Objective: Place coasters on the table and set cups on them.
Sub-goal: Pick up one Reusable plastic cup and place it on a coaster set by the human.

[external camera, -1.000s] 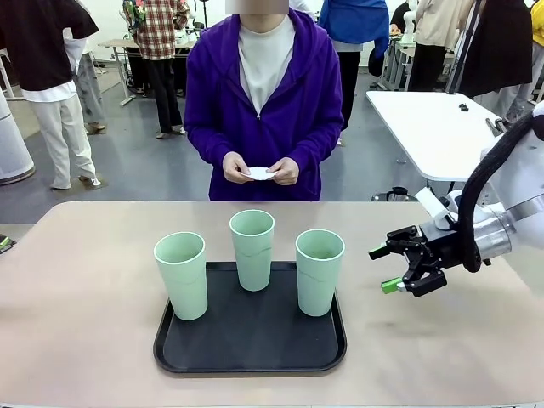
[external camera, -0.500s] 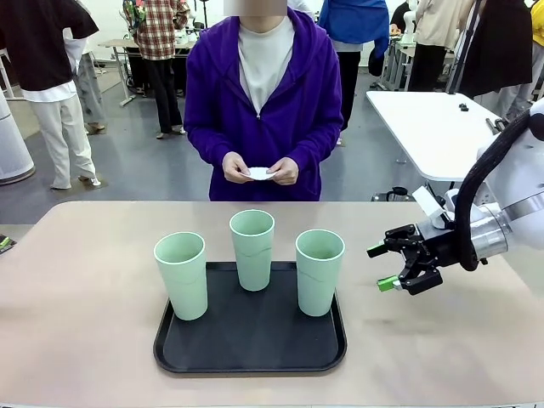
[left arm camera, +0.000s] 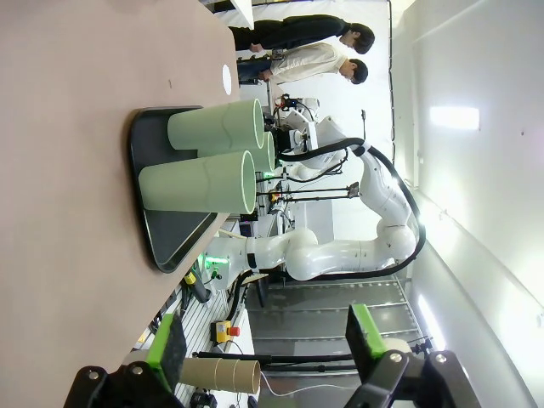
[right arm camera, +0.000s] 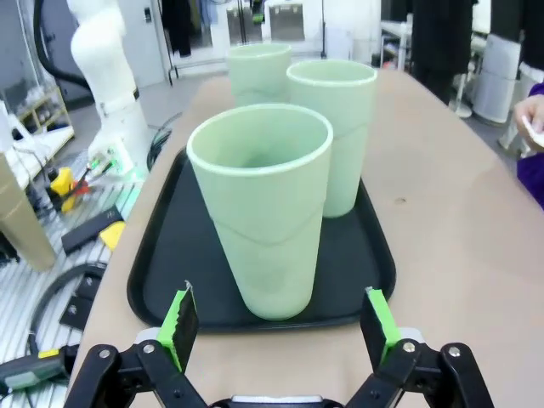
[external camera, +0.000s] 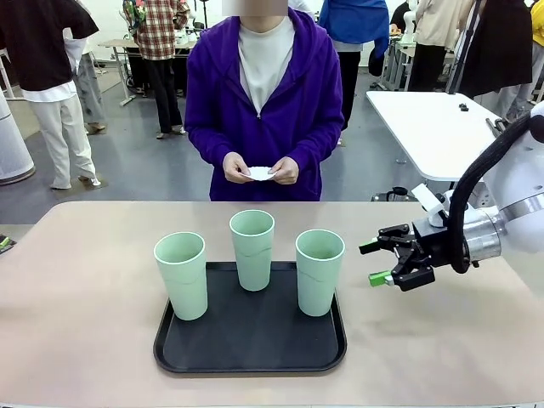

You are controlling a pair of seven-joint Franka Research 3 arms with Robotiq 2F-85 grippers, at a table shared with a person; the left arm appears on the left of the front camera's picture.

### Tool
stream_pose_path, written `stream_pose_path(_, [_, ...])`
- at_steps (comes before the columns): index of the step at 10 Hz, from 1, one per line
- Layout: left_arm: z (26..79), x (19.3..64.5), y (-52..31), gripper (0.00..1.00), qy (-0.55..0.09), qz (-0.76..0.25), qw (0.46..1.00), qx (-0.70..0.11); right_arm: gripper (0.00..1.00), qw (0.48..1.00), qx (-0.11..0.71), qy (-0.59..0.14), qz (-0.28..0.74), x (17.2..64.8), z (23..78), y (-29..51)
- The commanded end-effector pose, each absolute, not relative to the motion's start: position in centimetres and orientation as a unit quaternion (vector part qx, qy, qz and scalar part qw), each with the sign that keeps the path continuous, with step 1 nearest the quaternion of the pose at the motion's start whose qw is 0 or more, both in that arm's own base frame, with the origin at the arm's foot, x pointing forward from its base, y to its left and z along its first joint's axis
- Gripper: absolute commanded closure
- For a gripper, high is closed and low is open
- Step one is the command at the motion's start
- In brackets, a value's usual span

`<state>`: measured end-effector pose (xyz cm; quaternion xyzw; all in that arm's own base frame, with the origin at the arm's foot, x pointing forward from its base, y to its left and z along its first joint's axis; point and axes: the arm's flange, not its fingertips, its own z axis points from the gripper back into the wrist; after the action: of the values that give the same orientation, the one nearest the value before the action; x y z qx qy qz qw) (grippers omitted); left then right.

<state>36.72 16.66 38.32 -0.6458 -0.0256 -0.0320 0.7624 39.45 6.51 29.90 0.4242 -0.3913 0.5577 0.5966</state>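
Observation:
Three mint-green cups stand upright on a black tray (external camera: 251,353): the left cup (external camera: 181,274), the middle cup (external camera: 252,248) and the right cup (external camera: 320,270). My right gripper (external camera: 374,263) hovers open just right of the right cup, jaws pointing at it. In the right wrist view that cup (right arm camera: 261,208) stands straight ahead of the open right gripper (right arm camera: 279,319), apart from it. Across the table (external camera: 85,323) a person holds white coasters (external camera: 259,173) in both hands. My left gripper (left arm camera: 265,340) is open and holds nothing, far from the cups (left arm camera: 200,183).
A white rectangular table (external camera: 433,127) stands behind at the right. Other people stand in the background. Bare tabletop lies left, right and in front of the tray.
My right gripper has moved left, closer to the right cup, staying open. The cups and the person's hands have not moved.

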Motion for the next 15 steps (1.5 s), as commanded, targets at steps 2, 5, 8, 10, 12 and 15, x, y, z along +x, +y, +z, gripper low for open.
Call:
stream_pose_path(2, [38.5, 36.7, 16.9, 0.0, -0.03, -0.04, 0.758, -0.65, 0.0, 0.58, 0.448, -0.432, 0.526, 40.6, 28.7, 7.5])
stream_pose_path(5, [38.5, 36.7, 16.9, 0.0, -0.03, -0.04, 0.758, -0.65, 0.0, 0.569, 0.47, -0.425, 0.524, 40.9, 27.6, 8.7])
stream_pose_path(8, [38.5, 36.7, 16.9, 0.0, -0.03, -0.04, 0.758, -0.65, 0.0, 0.571, 0.489, -0.402, 0.524, 41.1, 26.2, 9.7])
stream_pose_path(10, [38.5, 36.7, 16.9, 0.0, -0.03, -0.04, 0.758, -0.65, 0.0, 0.57, 0.485, -0.396, 0.533, 41.2, 25.6, 10.6])
stream_pose_path(12, [38.5, 36.7, 16.9, 0.0, -0.03, -0.04, 0.758, -0.65, 0.0, 0.568, 0.489, -0.386, 0.537, 41.4, 24.8, 11.5])
stream_pose_path(15, [38.5, 36.7, 16.9, 0.0, -0.03, -0.04, 0.758, -0.65, 0.0, 0.563, 0.494, -0.375, 0.546, 41.5, 24.3, 12.7])
